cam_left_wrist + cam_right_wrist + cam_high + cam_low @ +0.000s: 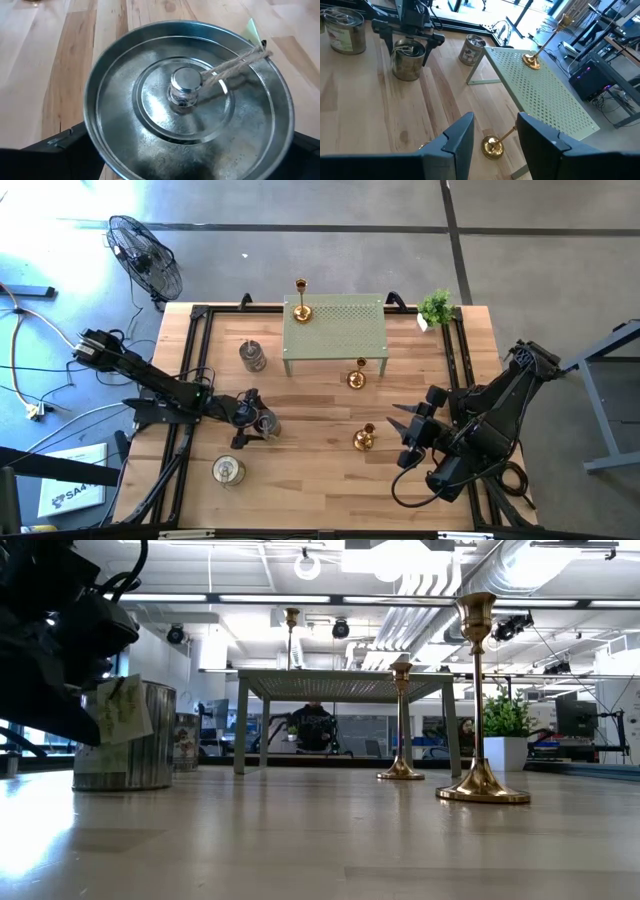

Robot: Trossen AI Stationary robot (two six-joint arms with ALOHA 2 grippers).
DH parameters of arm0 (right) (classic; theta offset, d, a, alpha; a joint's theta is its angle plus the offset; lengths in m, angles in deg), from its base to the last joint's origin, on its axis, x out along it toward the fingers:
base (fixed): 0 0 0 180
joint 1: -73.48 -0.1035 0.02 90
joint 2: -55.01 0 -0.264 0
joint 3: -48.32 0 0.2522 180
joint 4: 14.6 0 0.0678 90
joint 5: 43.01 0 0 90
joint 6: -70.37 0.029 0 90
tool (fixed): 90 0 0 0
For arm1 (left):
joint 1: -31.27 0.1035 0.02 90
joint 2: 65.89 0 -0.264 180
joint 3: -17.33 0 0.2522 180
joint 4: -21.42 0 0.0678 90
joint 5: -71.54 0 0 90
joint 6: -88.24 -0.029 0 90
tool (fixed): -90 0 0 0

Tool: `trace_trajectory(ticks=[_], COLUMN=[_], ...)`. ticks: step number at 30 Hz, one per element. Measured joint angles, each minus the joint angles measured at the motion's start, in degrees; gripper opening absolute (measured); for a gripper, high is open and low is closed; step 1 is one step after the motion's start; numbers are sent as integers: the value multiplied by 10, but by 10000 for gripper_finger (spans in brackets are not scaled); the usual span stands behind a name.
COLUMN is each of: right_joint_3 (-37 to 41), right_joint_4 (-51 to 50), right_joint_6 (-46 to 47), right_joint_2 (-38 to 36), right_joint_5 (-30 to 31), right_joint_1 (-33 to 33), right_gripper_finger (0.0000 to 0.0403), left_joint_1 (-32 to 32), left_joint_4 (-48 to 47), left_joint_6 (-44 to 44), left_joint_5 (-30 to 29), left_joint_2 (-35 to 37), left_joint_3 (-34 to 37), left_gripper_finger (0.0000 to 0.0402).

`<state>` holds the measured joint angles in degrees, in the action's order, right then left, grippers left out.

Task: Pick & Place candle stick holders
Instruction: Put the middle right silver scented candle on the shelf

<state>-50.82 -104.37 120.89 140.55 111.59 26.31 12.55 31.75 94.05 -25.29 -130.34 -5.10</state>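
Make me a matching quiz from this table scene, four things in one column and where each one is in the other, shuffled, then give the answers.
Things:
1. Tall gold holder
2. Silver tin
3. Potted plant
4. Right end effector

Places:
A. At the table's far right corner
B. Between the left end effector's open fingers
C. Standing on the green perforated stand
D. Hovering beside the nearest gold holder, holding nothing

Pairs: 1-C, 2-B, 3-A, 4-D
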Motion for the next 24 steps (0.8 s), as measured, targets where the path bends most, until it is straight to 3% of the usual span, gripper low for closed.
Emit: trace_trajectory(ticks=[3,8,16,24], right_joint_3=[0,0,0,0], right_joint_4=[0,0,12,22], right_joint_6=[0,0,5,-18], right_joint_2=[0,0,0,0], right_joint_5=[-1,-6,-21,-47], right_joint_1=[4,14,30,36], right_gripper_finger=[145,145,145,145], left_joint_1=[0,21,90,125], left_joint_4=[0,1,24,29], left_joint_6=[0,2,2,-23], left_joint_5=[2,9,123,174], left_joint_2=[0,0,0,-5], left_joint_3=[0,0,0,0], left_gripper_finger=[356,354,361,359])
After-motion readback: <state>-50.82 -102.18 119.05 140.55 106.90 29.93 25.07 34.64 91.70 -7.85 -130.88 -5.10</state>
